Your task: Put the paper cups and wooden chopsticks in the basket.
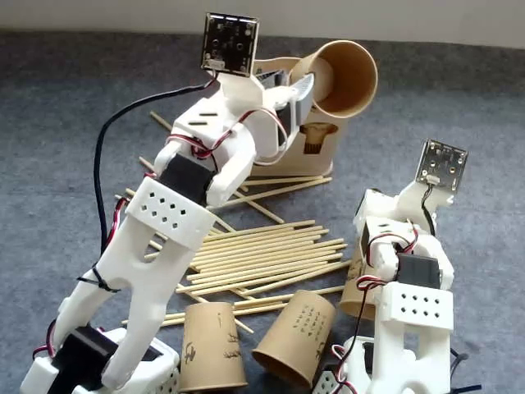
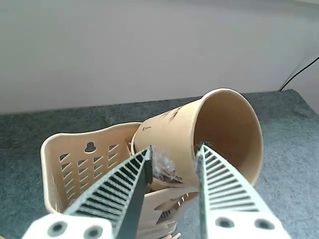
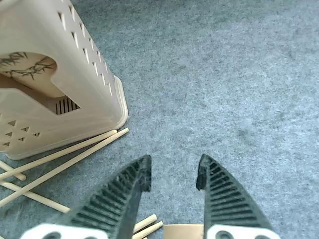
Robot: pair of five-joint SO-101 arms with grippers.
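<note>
A: You are holding your left gripper (image 2: 174, 149) right at a paper cup (image 2: 219, 134). The cup is lying tilted at the top of the basket (image 2: 75, 164), with its base down inside and its mouth jutting past the rim.

B: Your jaws there are standing partly apart, with the cup's side showing in the gap. I am judging that they are not clamping it.

A: Your right gripper (image 3: 173, 172) is hanging over the grey carpet (image 3: 239, 74) just beside the basket. Its jaws are about as far apart and are carrying nothing.

B: You are dealing with light, thin-walled cups. One fallen cup (image 1: 212, 345) and a second fallen cup (image 1: 295, 336) are lying on their sides at the near edge. I am expecting them to roll away or crumple under a hard squeeze.

A: So you should be pinching the wall at the rim, one finger inside, and closing gently.

B: The wooden chopsticks (image 1: 262, 254) are lying scattered flat between the arms and the basket. They are looking stiff, slim and probably slippery. You should be taking them crosswise near the middle so that neither end is dipping.
</note>
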